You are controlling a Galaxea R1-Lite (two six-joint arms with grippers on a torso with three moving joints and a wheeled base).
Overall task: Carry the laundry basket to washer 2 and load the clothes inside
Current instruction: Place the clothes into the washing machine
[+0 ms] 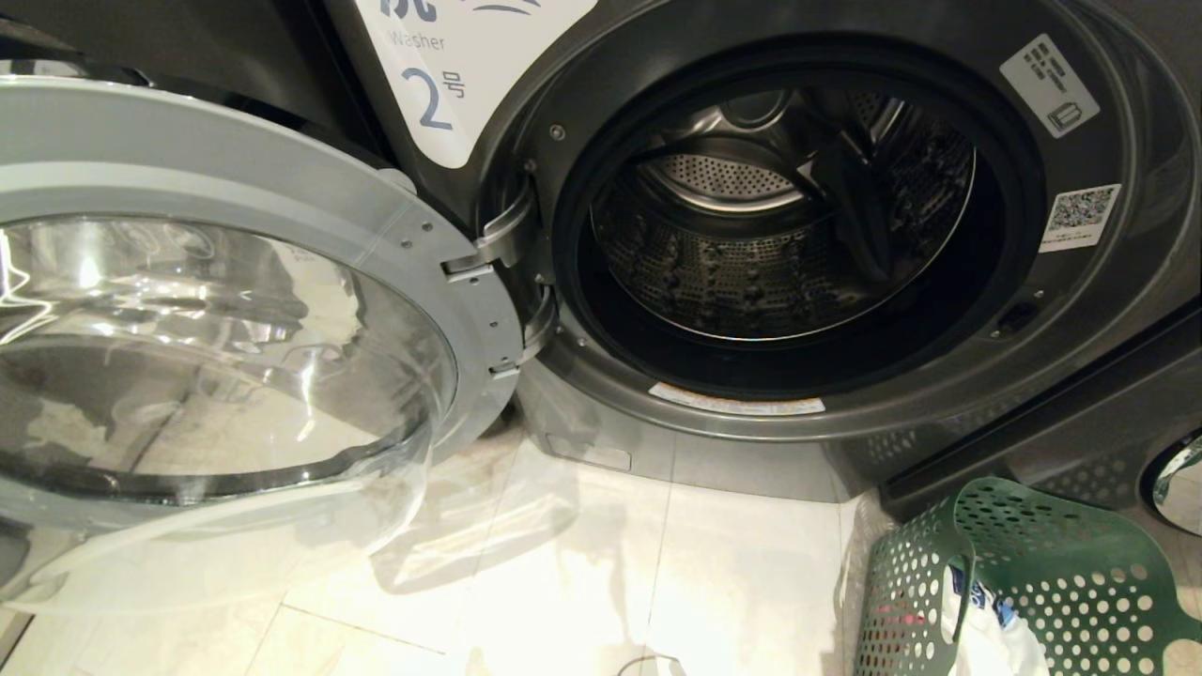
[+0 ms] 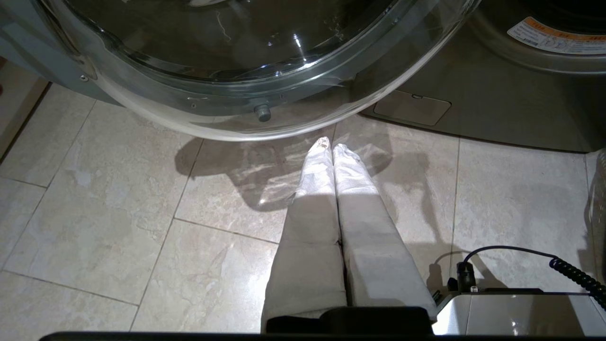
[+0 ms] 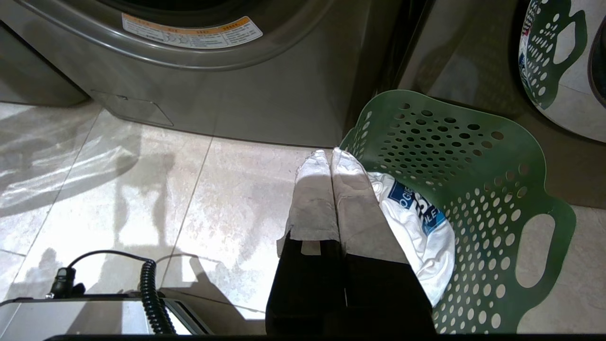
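Observation:
Washer 2 (image 1: pixel 1108 310) is right in front of me, dark grey, with a blue numeral 2 on its white label (image 1: pixel 441 84). Its round door (image 1: pixel 216 310) is swung wide to the left and the steel drum (image 1: pixel 770 253) holds nothing I can see. The green laundry basket (image 1: pixel 1061 554) (image 3: pixel 478 199) stands on the floor at lower right. In it lie the clothes (image 3: pixel 421 227): a white garment with a blue patch, and a bit of pink through the holes. My left gripper (image 2: pixel 331 147) is shut above the tiles under the door. My right gripper (image 3: pixel 330 154) is shut beside the basket's near rim.
Pale floor tiles (image 1: pixel 582 573) spread between the open door and the basket. Another grey machine's round door (image 1: pixel 1178 483) shows at the right edge, behind the basket. A coiled black cable (image 3: pixel 151 293) and part of my base (image 2: pixel 516 312) sit low in the wrist views.

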